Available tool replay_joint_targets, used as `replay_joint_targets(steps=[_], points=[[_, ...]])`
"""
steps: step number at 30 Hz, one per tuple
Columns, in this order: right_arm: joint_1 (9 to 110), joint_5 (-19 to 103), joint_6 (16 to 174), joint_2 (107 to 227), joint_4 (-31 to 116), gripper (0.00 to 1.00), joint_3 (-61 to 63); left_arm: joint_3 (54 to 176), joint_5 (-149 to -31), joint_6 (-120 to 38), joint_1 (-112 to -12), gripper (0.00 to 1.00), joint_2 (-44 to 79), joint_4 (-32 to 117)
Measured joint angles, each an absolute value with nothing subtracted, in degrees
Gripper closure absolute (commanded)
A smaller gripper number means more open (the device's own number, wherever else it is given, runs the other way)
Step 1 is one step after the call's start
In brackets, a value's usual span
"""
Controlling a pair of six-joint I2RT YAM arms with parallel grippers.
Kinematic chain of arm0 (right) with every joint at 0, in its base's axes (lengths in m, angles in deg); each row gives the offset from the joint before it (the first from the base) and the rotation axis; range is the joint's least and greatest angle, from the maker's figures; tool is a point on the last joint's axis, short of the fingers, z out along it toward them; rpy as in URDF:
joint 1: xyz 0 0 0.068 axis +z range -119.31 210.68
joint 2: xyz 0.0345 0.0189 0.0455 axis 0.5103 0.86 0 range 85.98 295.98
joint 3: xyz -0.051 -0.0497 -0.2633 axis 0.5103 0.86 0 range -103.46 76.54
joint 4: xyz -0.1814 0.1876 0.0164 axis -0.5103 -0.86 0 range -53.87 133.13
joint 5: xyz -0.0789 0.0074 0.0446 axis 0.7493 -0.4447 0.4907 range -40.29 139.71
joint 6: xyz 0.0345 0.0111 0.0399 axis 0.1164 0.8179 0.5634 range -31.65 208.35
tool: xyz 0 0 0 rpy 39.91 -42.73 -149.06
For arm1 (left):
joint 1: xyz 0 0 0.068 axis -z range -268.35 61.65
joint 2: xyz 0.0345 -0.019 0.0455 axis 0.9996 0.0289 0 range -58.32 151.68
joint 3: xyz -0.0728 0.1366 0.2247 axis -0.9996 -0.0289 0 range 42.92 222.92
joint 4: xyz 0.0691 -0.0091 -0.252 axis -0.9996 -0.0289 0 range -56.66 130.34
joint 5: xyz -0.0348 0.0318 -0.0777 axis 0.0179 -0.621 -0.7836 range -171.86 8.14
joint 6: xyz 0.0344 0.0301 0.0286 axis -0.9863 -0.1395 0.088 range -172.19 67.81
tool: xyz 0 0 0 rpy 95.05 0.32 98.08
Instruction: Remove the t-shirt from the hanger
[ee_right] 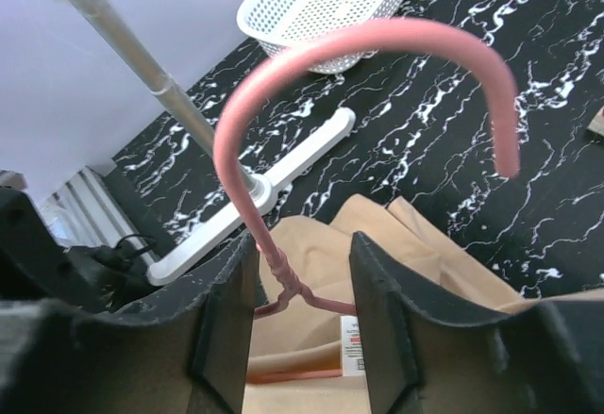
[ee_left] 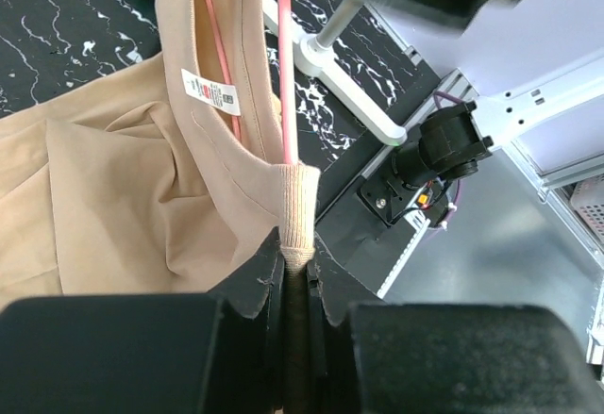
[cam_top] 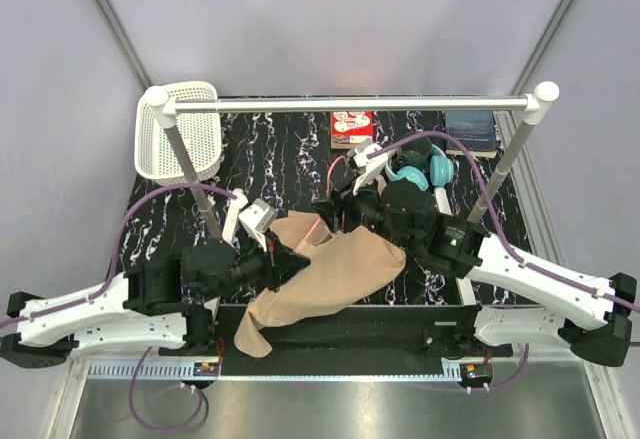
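The tan t-shirt [cam_top: 330, 274] lies crumpled between the two arms and hangs over the table's front edge. My left gripper [cam_top: 290, 264] is shut on its ribbed collar [ee_left: 298, 216]. The pink wire hanger [ee_left: 285, 74] runs inside the neck opening, next to the white label [ee_left: 209, 91]. My right gripper [ee_right: 304, 244] is open. The hanger's twisted neck [ee_right: 281, 277] stands between its fingers, close to the left one, with the hook [ee_right: 377, 41] curving above. From above, the hook and a short pink piece of the hanger [cam_top: 316, 229] show beside my right gripper [cam_top: 335, 214].
A white-capped metal rail [cam_top: 350, 104] spans the back on two slanted posts; its white foot [ee_right: 255, 192] lies near the shirt. A white mesh basket [cam_top: 185, 129] sits back left. Teal headphones [cam_top: 425, 171], a red box [cam_top: 352, 127] and a dark book [cam_top: 470, 129] sit at the back.
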State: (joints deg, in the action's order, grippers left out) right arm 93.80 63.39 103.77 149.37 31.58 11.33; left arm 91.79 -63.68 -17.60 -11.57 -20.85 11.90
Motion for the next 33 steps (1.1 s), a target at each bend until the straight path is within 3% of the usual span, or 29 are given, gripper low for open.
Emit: replay_joint_targets(steps=[2,3,4,6,7,8,11,14,24,33], points=[[94.6,64.7,103.4,149.5,33.6,0.71,13.0,91.8,-64.0,-17.6,-11.6,1.00,-21.0,11.6],[95.0,65.4,103.2,149.5,34.6,0.92,13.6,91.8,-64.1,-17.5,-11.6,1.00,-21.2,11.2],[95.3,65.9,103.1,149.6,35.4,0.99,13.8,91.8,-64.3,-17.5,-11.6,1.00,-21.3,11.0],[96.1,67.7,102.0,149.8,36.4,1.00,13.9,91.7,-64.4,-17.1,-11.6,0.92,-21.6,10.7],[96.5,68.5,101.6,149.9,36.5,1.00,13.9,91.7,-64.4,-16.9,-11.6,0.83,-21.8,10.7],[96.8,69.2,101.3,149.9,36.5,1.00,13.9,91.7,-64.3,-16.6,-11.6,0.62,-21.9,10.3],[97.4,71.7,101.3,149.9,36.6,1.00,14.7,91.9,-63.4,-16.3,-11.6,0.31,-22.1,9.7],[97.5,76.1,102.0,149.9,35.4,1.00,15.3,91.9,-62.0,-14.8,-11.6,0.21,-24.7,7.4],[97.5,90.7,103.0,150.2,30.7,1.00,13.9,92.5,-61.9,-11.6,-11.6,0.17,-34.2,2.3],[97.5,95.2,104.9,151.1,28.6,1.00,12.0,92.8,-63.0,-8.5,-11.6,0.16,-36.2,-6.0]])
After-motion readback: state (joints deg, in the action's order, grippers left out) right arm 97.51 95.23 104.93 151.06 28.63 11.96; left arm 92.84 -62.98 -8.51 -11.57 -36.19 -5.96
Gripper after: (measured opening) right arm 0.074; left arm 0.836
